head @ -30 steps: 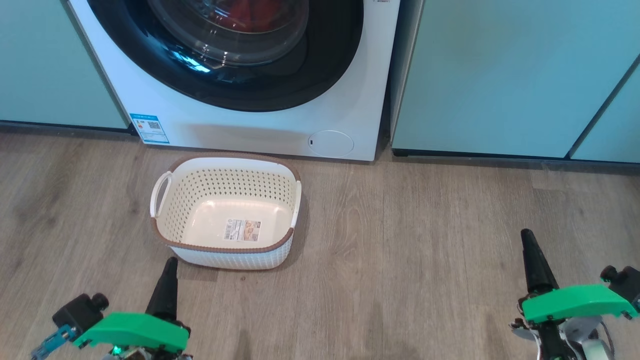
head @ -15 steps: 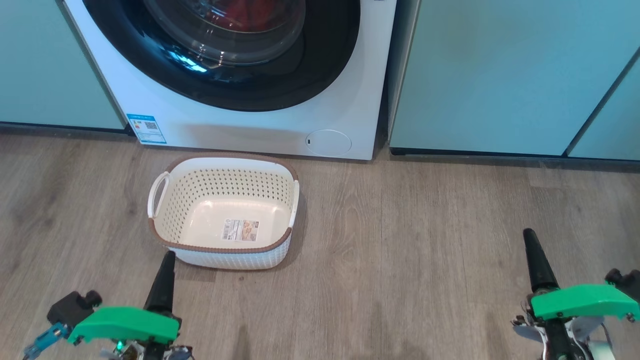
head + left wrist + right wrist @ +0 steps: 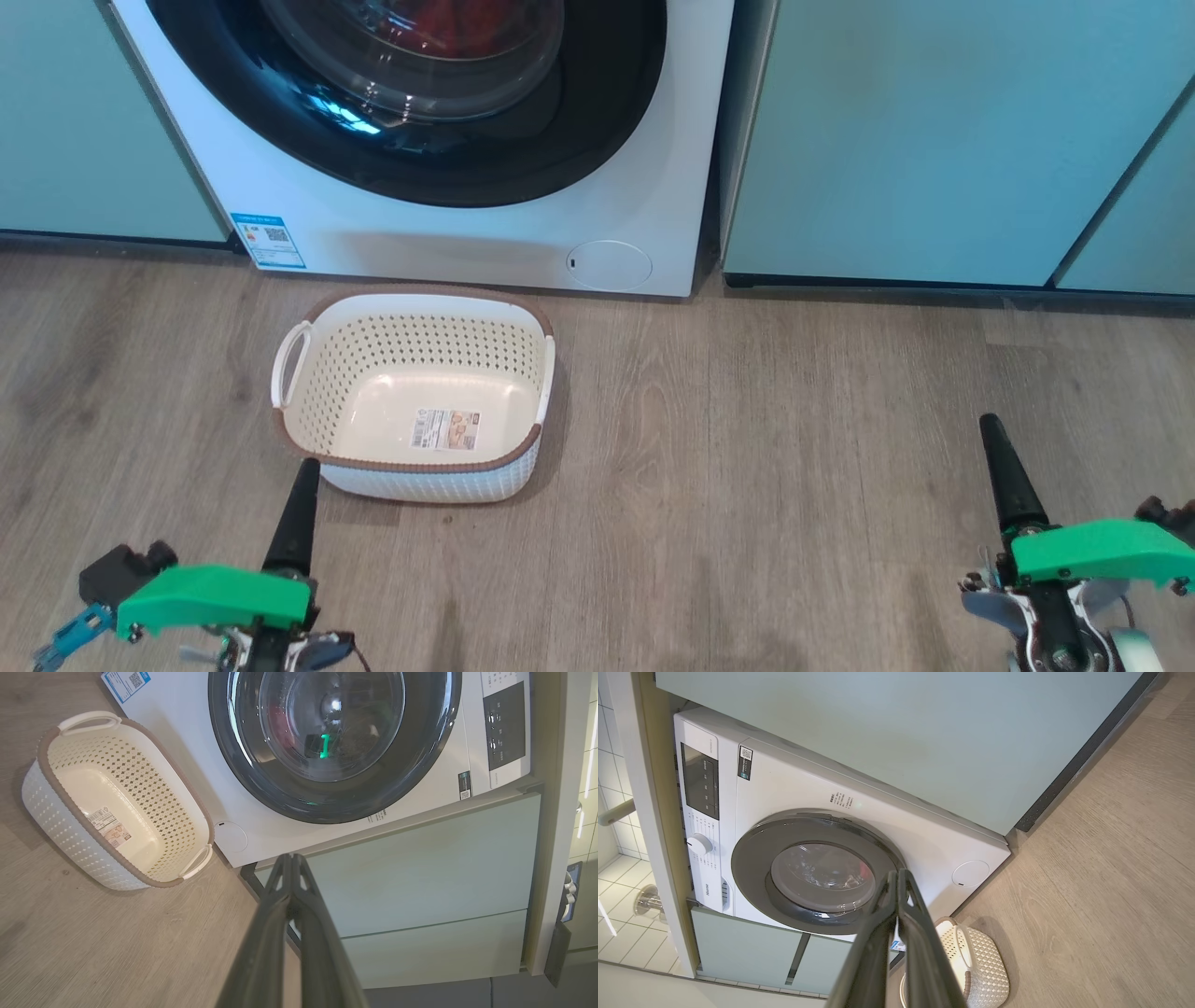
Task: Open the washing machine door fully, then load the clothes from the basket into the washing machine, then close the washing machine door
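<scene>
The washing machine door (image 3: 597, 112) at twelve o'clock is shut, red clothes (image 3: 448, 19) behind it. The left claw (image 3: 304, 474) at seven and right claw (image 3: 990, 434) at four are closed, empty.

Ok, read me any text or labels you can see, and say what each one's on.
"Hisense", it seems: brand word on the washing machine front.
Blue label at its lower corner: QR code, print too small.
Sticker inside the basket: barcode, print unreadable.
Control panel markings: too small.
</scene>
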Robot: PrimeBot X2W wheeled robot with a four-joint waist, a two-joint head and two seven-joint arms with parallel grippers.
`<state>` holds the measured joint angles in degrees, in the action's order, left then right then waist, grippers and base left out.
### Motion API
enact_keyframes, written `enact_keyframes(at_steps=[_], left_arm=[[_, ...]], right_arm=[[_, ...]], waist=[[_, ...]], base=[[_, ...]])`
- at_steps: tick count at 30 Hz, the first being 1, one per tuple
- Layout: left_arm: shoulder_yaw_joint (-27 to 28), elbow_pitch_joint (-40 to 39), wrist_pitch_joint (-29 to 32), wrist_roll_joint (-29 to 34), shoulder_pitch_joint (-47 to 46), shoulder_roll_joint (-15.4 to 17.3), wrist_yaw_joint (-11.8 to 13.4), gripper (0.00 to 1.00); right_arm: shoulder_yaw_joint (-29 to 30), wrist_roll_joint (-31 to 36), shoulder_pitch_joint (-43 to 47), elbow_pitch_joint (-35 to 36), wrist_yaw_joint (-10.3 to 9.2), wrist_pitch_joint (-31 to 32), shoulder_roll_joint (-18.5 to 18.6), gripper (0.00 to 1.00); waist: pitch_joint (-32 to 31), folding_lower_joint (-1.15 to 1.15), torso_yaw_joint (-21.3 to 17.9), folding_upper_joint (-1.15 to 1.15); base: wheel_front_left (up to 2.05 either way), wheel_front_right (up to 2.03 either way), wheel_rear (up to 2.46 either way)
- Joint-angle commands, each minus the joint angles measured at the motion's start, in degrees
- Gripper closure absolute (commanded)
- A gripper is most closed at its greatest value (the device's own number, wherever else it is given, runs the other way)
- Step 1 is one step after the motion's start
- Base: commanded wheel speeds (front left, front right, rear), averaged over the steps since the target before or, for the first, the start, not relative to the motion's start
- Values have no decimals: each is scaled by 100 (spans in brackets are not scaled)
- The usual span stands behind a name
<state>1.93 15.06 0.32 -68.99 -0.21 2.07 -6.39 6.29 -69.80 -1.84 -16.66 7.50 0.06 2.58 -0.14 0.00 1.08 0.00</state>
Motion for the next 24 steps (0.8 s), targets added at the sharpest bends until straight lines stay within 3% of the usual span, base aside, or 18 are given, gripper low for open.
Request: enact_keyframes(at_steps=[1,24], left_arm=[[174,-159,38,-136,-312,57,-36,100],[360,-120,416,-1566,-500,72,-85,100]], right_arm=[[-60,-147,-295,214,-1,52,25,100],[-5,-1516,-386,246,-1,439,28,100]], waist=[[1,0,-3,0],[21,0,-72,0]], base=[[0,0,0],[0,0,0]])
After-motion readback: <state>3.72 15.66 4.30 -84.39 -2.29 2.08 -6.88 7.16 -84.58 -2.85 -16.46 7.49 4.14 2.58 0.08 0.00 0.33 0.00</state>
